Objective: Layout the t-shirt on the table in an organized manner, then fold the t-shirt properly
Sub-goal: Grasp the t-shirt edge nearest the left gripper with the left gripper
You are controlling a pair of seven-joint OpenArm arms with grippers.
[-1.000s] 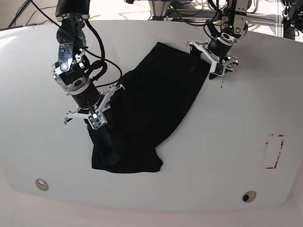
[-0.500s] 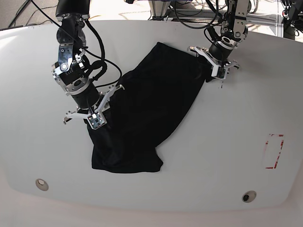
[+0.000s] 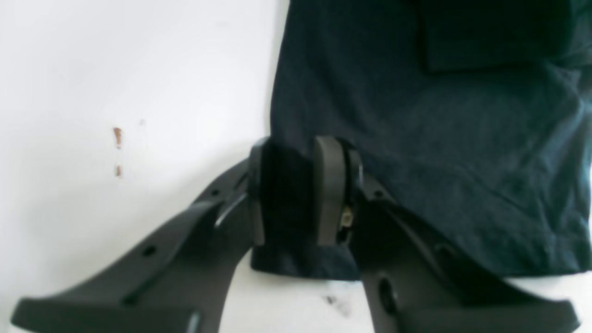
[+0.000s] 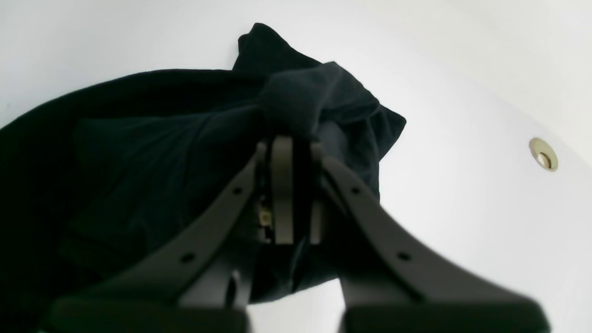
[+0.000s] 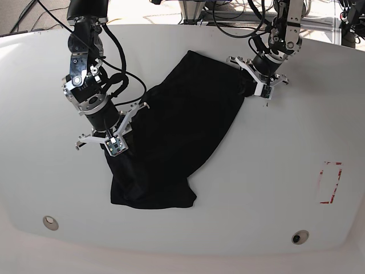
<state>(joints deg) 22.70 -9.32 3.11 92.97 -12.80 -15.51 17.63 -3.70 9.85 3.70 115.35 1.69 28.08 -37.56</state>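
The t-shirt [image 5: 171,137] lay bunched in a slanted strip across the middle of the table [image 5: 274,188]. The left gripper [image 3: 300,194] pinched a corner of its hem at the far edge, and the right gripper [image 4: 291,194] was clamped on a fold at the near side. The cloth looked soft, light and limp, so corners seemed the best holds. Bare table on both sides gave room to spread it.

The t-shirt [image 3: 439,152] runs past the left wrist view's top and right edges.
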